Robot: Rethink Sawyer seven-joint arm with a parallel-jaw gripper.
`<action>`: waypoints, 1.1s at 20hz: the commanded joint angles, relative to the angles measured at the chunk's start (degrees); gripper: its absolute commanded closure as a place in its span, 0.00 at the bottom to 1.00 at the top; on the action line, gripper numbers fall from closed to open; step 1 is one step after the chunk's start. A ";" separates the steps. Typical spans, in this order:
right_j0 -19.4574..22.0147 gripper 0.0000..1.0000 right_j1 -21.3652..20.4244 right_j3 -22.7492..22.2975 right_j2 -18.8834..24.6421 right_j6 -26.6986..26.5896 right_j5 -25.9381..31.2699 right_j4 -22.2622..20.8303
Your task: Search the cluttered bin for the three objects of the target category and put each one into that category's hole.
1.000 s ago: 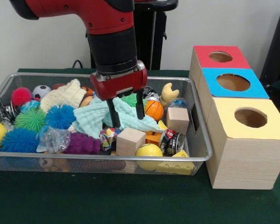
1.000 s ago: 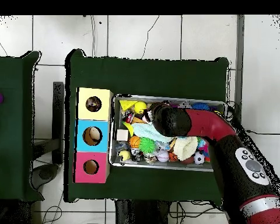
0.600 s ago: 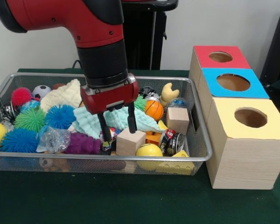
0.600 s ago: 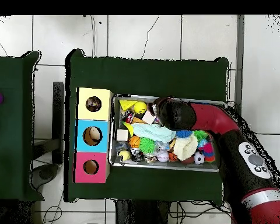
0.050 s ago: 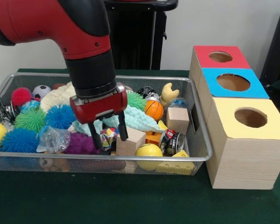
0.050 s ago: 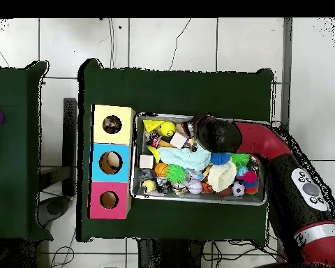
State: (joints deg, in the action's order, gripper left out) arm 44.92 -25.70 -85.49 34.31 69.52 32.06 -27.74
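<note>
Red and black, the arm is swinging its gripper [image 5: 109, 135] toward the near rim of the wire bin [image 5: 196, 154]; a second ago it was hanging over the mint cloth [image 5: 135, 119] in the middle, and now its fingers [image 5: 123, 131], spread apart and holding nothing, are straddling a small multicoloured crinkly item [image 5: 108, 136] just at nine o'clock of the near wooden block [image 5: 133, 140]. Which category is being hunted is not shown, so I am judging only that this shift suggests a new candidate is being lined up; nothing is lifted yet, and no item is resting on any box. A second wooden block [image 5: 178, 119] is lying at three o'clock of the cloth, with a small basketball [image 5: 154, 110] just beside it, and spiky balls in blue [image 5: 59, 116] and green [image 5: 30, 119] are crowding the bin's nine o'clock end. At three o'clock of the bin, three wooden boxes are standing touching in a row, their holed tops red [image 5: 220, 57], blue [image 5: 232, 82] and yellow [image 5: 250, 117]. From overhead, the dark green table cover [image 6: 177, 91] is lying over a pale tiled floor [image 6: 149, 38].
</note>
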 commanded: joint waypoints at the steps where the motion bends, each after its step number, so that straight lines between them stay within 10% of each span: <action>1: 3.93 0.00 1.93 -1.28 4.43 -18.17 8.08 -4.73; 22: 6.82 0.00 5.66 -8.76 6.00 -10.78 0.57 -12.57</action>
State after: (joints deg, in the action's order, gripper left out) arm 51.14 -23.19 -88.38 37.71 69.40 33.41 -35.63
